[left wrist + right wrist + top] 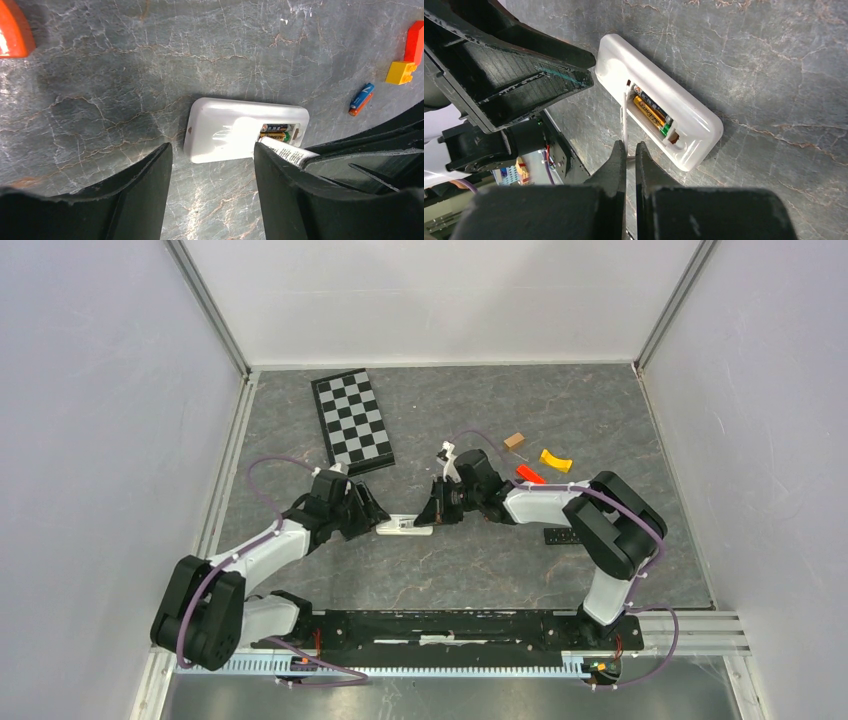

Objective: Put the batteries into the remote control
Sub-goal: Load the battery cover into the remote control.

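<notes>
The white remote control [225, 131] lies face down with its battery bay uncovered. A gold-and-green battery and a mostly black one sit side by side in the bay. A loose blue and orange battery [361, 99] rests on the table to the right. My left gripper [212, 150] is open just short of the remote's closed end, with nothing between its fingers. My right gripper [630, 147] is shut on the thin white battery cover [625, 117], held on edge beside the bay. From above, the remote [405, 526] lies between the left gripper [375, 516] and the right gripper [436, 508].
A chessboard [352, 420] lies at the back left. A wooden block [514, 440], a yellow block [556, 460] and a red block [530, 474] sit behind the right arm. A black flat object [562, 535] lies by the right arm's elbow.
</notes>
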`<state>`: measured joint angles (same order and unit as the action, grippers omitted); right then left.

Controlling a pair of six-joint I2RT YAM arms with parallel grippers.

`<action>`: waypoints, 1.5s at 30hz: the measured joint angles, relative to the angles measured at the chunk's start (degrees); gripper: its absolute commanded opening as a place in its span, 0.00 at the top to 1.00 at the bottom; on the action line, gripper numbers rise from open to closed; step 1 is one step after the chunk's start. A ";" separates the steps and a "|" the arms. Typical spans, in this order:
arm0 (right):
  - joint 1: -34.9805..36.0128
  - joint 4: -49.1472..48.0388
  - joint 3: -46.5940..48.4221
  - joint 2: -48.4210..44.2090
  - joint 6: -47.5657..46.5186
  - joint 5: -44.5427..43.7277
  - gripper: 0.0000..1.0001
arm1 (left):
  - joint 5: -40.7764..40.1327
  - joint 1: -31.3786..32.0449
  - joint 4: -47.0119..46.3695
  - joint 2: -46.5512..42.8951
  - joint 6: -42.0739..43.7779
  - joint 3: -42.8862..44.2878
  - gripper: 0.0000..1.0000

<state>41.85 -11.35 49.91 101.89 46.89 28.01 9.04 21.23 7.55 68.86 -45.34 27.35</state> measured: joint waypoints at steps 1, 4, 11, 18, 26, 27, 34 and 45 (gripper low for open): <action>-0.02 -0.15 0.00 0.04 0.35 0.00 1.00 | 0.17 0.00 -0.13 0.15 0.00 -0.07 0.35; -0.07 -0.37 0.00 0.31 1.16 0.00 1.00 | 0.35 0.00 -0.59 0.46 0.02 -0.33 0.37; -0.50 -1.16 -0.20 0.50 3.06 -0.39 1.00 | 0.48 0.00 -0.87 1.70 0.04 -0.44 0.41; -1.03 -2.51 -0.81 0.57 4.92 -0.90 1.00 | 0.59 0.00 -0.96 2.29 0.07 -0.61 0.45; -1.09 -3.39 -0.81 2.03 5.62 1.16 1.00 | 1.09 0.00 -2.12 2.80 0.07 -0.76 0.46; -1.09 -3.45 -0.81 2.10 5.68 1.57 1.00 | 1.22 0.00 -2.16 2.89 0.07 -0.76 0.46; -1.20 -3.08 -0.50 2.47 5.60 2.08 1.00 | 2.03 0.00 -3.41 3.76 0.11 -0.76 0.47; -2.27 2.21 3.50 5.20 4.02 4.00 0.95 | 2.56 -0.63 -4.94 4.83 0.92 -0.74 0.49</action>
<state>39.57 -9.15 53.41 107.09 50.92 32.01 11.60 20.60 2.61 73.69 -44.42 26.61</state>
